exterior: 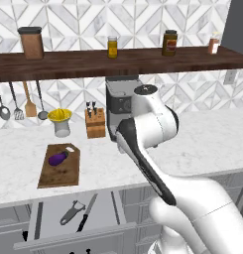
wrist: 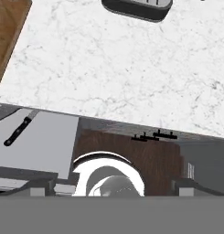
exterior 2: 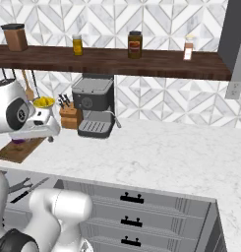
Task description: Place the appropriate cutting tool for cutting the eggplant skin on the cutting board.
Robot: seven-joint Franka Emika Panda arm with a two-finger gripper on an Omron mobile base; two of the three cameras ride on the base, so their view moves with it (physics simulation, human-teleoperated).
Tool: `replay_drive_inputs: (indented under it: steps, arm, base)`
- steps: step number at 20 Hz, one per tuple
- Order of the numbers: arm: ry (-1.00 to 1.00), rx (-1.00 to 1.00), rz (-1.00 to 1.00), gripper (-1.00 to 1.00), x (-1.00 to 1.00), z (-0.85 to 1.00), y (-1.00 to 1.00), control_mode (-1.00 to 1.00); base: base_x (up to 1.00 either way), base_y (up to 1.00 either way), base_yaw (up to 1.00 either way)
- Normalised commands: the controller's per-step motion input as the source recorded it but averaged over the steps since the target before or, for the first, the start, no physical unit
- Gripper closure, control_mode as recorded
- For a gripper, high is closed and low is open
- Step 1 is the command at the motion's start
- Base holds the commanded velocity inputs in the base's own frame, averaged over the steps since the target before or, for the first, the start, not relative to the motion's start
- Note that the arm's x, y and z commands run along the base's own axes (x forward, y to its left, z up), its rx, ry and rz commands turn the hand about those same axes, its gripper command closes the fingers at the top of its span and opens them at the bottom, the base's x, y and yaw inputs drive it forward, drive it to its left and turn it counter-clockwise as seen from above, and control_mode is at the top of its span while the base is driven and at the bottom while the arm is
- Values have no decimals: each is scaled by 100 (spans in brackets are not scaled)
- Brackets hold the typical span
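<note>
Nearest the camera, an open drawer (exterior: 53,213) was seen below the bench edge at the left. In it the peeler (exterior: 72,212) lay, with the black-handled knife (exterior: 87,212) just beside it on the right, the two not touching. The pincer (wrist: 111,185) was held spread wide above the bench edge, nothing between its fingers (wrist: 40,186), well apart from the peeler. Farther back, on the marble bench (exterior: 192,144), the cutting board (exterior: 60,166) lay at the left, and the eggplant (exterior: 57,158) rested on its far half. Behind the board a yellow juicer (exterior: 60,121) and a knife block (exterior: 95,122) stood near the wall, and a coffee machine (exterior 2: 94,105) was placed to their right. A wooden shelf (exterior: 118,62) carrying jars was mounted above.
</note>
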Motion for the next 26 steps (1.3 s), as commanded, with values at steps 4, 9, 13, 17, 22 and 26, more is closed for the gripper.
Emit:
replay_drive_inputs:
  steps: [4,9,13,17,22,26]
  arm:
    - [23,-17,11,-100,-39,-99,100,-100]
    - [3,-5,6,-100,-9,-82,99,-100]
    - [0,0,-18,-100,0,-47,100,-100]
    - [2,0,-18,-100,0,-53,97,-100]
    - [10,2,-13,-100,26,-57,33,-100]
    - [7,18,0,-100,43,-70,0,-100]
  base:
    - [0,0,0]
    - [0,0,0]
    - [0,0,0]
    - [0,0,0]
    - [0,0,0]
    - [0,0,0]
